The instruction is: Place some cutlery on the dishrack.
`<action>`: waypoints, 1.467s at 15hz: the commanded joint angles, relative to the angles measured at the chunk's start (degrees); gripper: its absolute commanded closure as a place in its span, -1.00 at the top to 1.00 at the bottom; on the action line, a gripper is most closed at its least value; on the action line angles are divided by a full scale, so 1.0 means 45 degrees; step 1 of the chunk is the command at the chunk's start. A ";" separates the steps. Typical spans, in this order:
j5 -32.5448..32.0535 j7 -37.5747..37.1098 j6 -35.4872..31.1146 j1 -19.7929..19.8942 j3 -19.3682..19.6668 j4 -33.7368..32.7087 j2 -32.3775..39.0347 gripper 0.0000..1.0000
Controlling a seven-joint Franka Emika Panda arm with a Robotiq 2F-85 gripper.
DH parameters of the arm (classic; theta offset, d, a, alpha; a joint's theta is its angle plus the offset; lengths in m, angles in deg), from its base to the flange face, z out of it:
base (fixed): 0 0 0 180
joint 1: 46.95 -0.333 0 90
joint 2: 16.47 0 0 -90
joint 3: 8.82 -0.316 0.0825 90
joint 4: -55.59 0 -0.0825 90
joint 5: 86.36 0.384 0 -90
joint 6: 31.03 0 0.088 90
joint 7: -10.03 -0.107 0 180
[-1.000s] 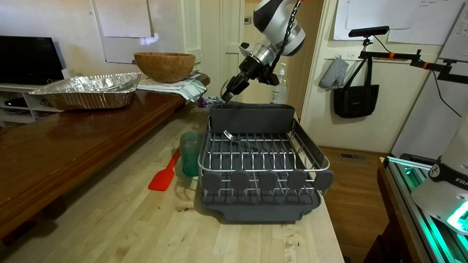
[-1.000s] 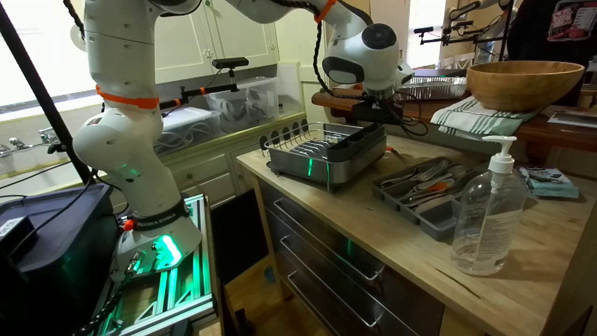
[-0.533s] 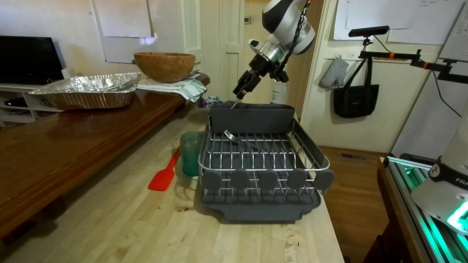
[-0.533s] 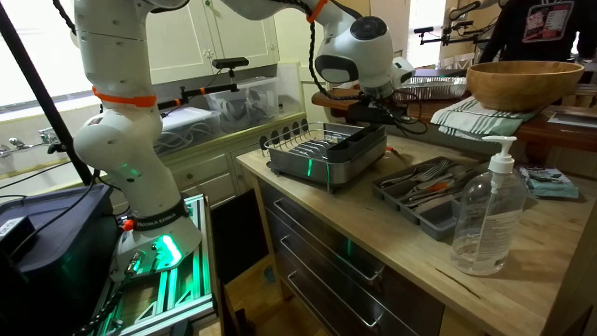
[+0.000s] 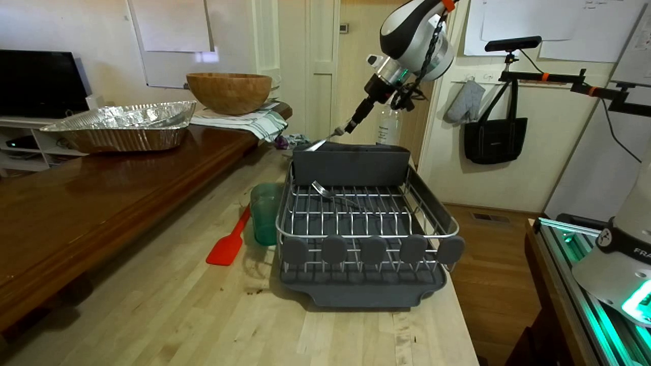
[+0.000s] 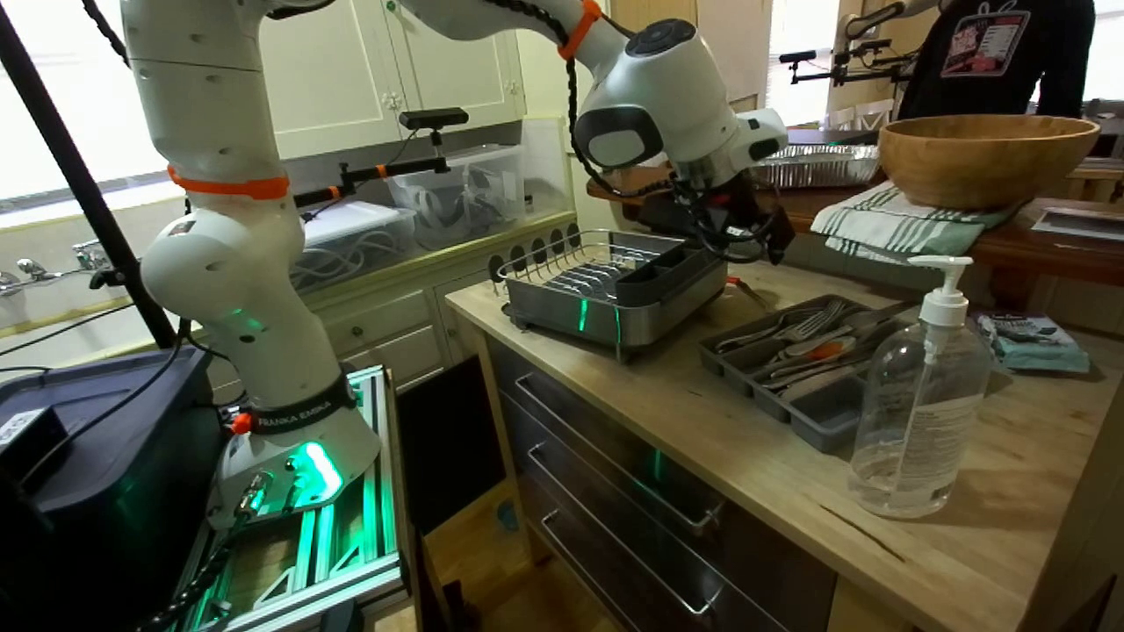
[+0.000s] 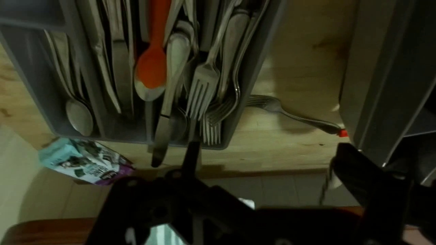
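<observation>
Apparently, the work is only partly done, as I see it from here. One metal fork (image 5: pixel 323 190) lies already inside the dark grey dishrack (image 5: pixel 363 295). The gripper (image 7: pixel 267 147) hangs tilted beside the dishrack's caddy (image 5: pixel 351 166); in the wrist view its black fingers (image 7: pixel 191 158) stand well apart, and I see nothing clamped between them. In an exterior view, a silvery, knife-like piece (image 5: pixel 316 146) shows next to the tips, but whether it touches them, or rests in the caddy, I cannot tell. Much more remains outside: forks (image 7: pixel 204 80), knives (image 7: pixel 160 139) and spoons (image 7: pixel 79 116) are in the grey cutlery tray (image 7: pixel 32 68), and a loose fork (image 7: pixel 289 114) lies on the worktop (image 5: pixel 168 310) between this tray and the dishrack. Since the task says only "some cutlery", I would judge that at least one more piece should go over.
</observation>
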 commanded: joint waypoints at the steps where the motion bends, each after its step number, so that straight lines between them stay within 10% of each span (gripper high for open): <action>1: -0.1199 -0.2593 -0.0245 -0.0379 0.0510 0.0377 -0.0202 1.00; 7: -0.2213 -0.4519 0.0073 -0.0604 0.0635 0.0178 -0.0185 1.00; 11: -0.5875 -0.8404 0.0908 -0.0252 0.0697 -0.0069 0.0240 1.00; 22: -0.6917 -0.9229 0.4123 0.1167 0.0203 -0.3542 0.3122 1.00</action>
